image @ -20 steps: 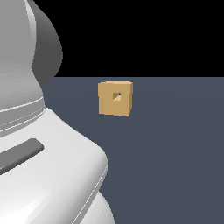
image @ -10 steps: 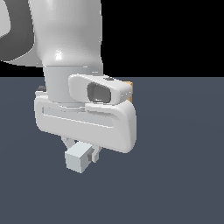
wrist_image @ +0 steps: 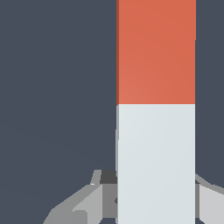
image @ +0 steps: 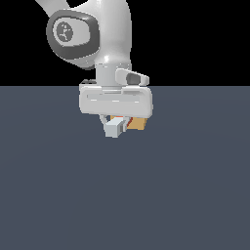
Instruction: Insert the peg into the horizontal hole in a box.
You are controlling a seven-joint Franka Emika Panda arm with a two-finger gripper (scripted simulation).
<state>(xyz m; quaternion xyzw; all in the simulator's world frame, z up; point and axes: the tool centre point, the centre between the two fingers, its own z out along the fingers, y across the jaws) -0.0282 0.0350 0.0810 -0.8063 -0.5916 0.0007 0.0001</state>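
Judging by its straight square edges, the peg [wrist_image: 155, 109] looks stiff and light, best pinched on flat sides near the grey end. And there it sits, between the gripper [wrist_image: 153, 197] fingers [wrist_image: 94, 199], which hug both faces. Near the exterior view's middle, the box [image: 138, 123] peeks out behind.

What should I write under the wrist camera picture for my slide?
Red peg with a pale grey end, between the gripper fingers, above the dark floor.
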